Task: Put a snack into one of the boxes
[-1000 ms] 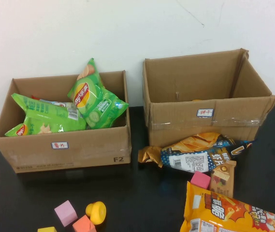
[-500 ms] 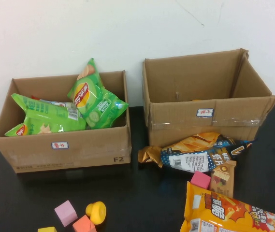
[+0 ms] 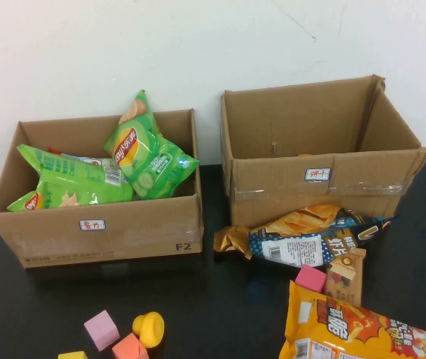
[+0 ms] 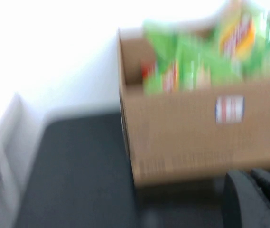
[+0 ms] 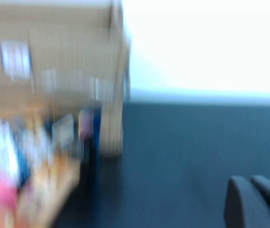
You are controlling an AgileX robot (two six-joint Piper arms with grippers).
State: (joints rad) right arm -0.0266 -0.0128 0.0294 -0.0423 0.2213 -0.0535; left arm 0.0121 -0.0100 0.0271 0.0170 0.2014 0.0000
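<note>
Two open cardboard boxes stand on the black table. The left box [image 3: 100, 228] holds green chip bags [image 3: 144, 153]. The right box [image 3: 317, 183] shows no snack inside. In front of it lie a blue and orange snack pack [image 3: 302, 235], a small brown pack [image 3: 345, 277] and a large orange bag [image 3: 355, 333]. Neither arm shows in the high view. My left gripper [image 4: 251, 190] is shut and empty, raised near the left box [image 4: 187, 137]. My right gripper [image 5: 251, 194] is shut and empty over bare table, to the side of the right box [image 5: 54, 71].
Toy blocks lie at the table's front: a pink cube [image 3: 101, 329], a yellow piece [image 3: 149, 327], an orange block [image 3: 129, 348], and another pink cube [image 3: 311, 278] beside the snacks. A white wall stands behind the boxes.
</note>
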